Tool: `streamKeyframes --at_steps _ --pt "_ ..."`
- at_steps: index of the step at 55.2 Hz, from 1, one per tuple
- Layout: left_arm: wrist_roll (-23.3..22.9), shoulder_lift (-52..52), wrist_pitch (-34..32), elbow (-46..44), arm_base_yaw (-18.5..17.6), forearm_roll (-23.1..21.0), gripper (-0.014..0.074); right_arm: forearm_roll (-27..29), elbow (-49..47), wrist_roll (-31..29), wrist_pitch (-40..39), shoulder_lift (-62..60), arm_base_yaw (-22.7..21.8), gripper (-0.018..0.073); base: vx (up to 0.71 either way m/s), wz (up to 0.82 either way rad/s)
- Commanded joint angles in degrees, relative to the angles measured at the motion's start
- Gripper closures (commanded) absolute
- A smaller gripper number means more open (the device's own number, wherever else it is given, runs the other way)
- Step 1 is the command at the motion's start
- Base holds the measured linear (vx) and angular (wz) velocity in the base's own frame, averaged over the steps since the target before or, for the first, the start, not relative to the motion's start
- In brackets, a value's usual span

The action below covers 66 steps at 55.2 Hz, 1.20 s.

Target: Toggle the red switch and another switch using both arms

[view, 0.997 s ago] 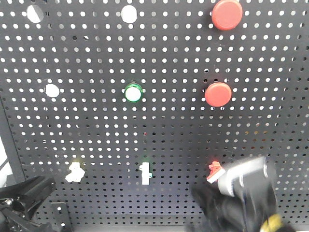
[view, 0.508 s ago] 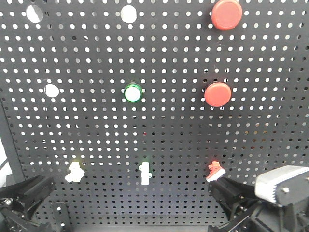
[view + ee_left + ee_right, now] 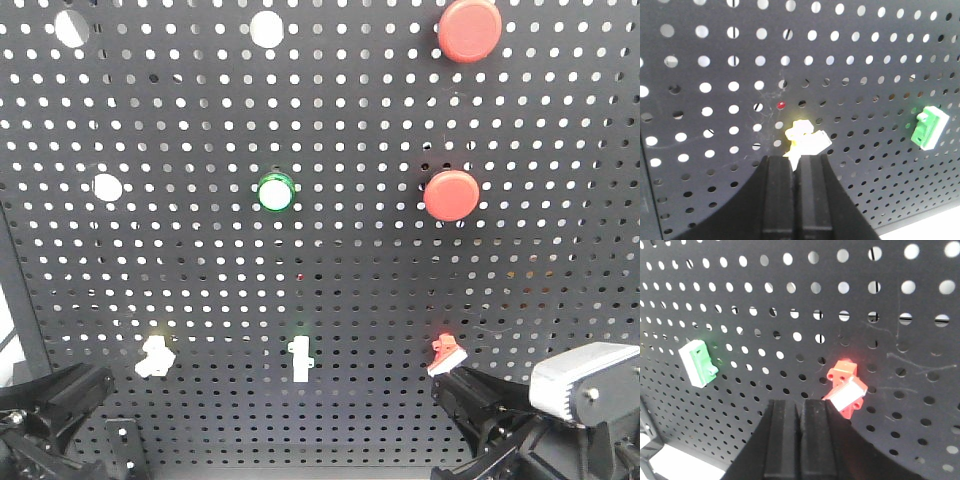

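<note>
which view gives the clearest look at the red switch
The right wrist view: the red switch sits large and sharp, red base and white lever both distinct, close above the right gripper. The front view shows it only as a small red speck at lower right; the left wrist view does not show it.

We see our left tool (image 3: pixel 796 166) through its wrist camera with its two black fingers (image 3: pixel 778 195) pressed together, only a thin seam between them, pointing forward. Our right tool (image 3: pixel 799 409) is closed the same way. From the front, both arms reach in from the bottom corners, the right one holding nothing.
</note>
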Motion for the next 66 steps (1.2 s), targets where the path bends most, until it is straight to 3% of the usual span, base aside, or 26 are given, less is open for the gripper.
streamKeyframes --at_steps 1,11,30,38,41,49,66 --pt "-0.50 -0.68 -5.23 -1.43 -0.35 -0.40 0.0594 -0.26 -1.68 -0.50 -4.75 -1.19 0.10 0.0566 0.00 0.00" --pt "1.79 -6.01 -5.15 5.26 1.25 -0.46 0.0594 -0.26 -1.68 -0.50 -4.82 -1.19 0.10 0.0566 0.00 0.00" --pt "1.83 -32.47 -3.99 24.99 14.41 -0.41 0.0594 -0.26 -1.68 -0.50 -4.77 -1.19 0.10 0.0566 0.00 0.00" --pt "1.96 -43.64 2.33 30.42 17.40 -0.41 0.0594 -0.26 -1.68 -0.50 -4.77 -1.19 0.10 0.0566 0.00 0.00" --pt "2.49 -47.91 9.11 30.30 18.24 -0.29 0.0594 -0.26 -1.68 -0.50 -4.77 -1.19 0.10 0.0566 0.00 0.00" --pt "4.39 -57.76 18.54 30.30 20.93 0.03 0.0594 -0.26 -1.68 -0.50 -4.77 -1.19 0.10 0.0566 0.00 0.00" --pt "4.39 -55.80 18.54 30.23 21.70 -0.41 0.0594 -0.21 -1.68 -0.50 -4.77 -1.02 0.10 0.0566 0.00 0.00"
